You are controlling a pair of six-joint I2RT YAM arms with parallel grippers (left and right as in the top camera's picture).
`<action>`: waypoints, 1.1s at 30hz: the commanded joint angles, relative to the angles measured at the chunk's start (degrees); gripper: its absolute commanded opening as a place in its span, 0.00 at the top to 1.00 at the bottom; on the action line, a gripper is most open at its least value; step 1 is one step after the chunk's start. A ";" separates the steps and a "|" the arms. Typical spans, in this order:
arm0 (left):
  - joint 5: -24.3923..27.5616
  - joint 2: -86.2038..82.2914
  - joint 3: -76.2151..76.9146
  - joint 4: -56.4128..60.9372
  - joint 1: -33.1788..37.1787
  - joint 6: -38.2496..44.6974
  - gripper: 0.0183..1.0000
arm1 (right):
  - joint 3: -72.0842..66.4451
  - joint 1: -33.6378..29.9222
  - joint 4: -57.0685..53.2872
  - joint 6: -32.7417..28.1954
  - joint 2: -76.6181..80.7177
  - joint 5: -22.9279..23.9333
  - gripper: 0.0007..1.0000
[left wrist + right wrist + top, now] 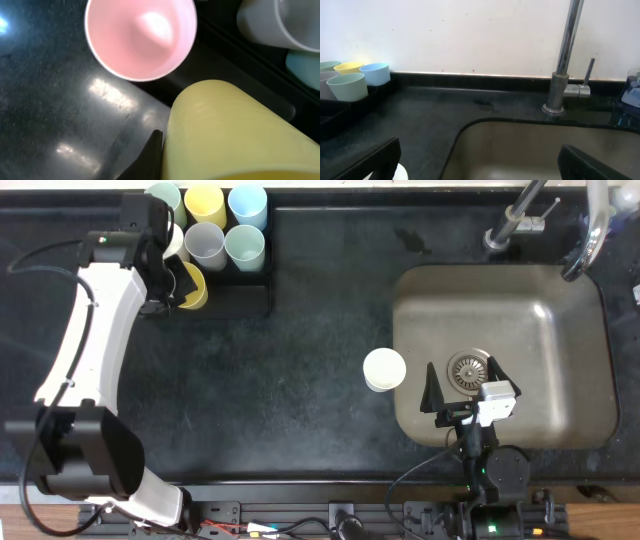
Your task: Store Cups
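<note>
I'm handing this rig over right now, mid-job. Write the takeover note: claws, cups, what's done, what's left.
Left claw: shut on the held yellow cup, at the tray, next to the pink cup.
Right claw: open, holding nothing, over the sink.
Done: green cup, stored yellow cup, blue cup, grey cup and mint cup stand upright in the tray.
Left: set the held cup into the tray, then probably fetch the white cup, upright on the counter beside the sink, on the tray's side.
</note>
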 commanded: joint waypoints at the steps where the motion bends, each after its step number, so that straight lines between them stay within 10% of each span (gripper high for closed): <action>1: 1.11 0.85 -0.11 1.53 0.00 1.88 0.98 | -0.76 -0.26 0.26 -0.20 -0.63 0.26 0.00; 12: 1.25 2.64 -0.11 2.82 0.00 -0.35 0.98 | -0.76 -0.26 0.26 -0.20 -0.63 0.26 0.00; 33: -3.30 2.49 -0.11 -6.12 -7.91 -70.03 0.98 | -0.76 -0.26 0.26 -0.20 -0.63 0.26 0.00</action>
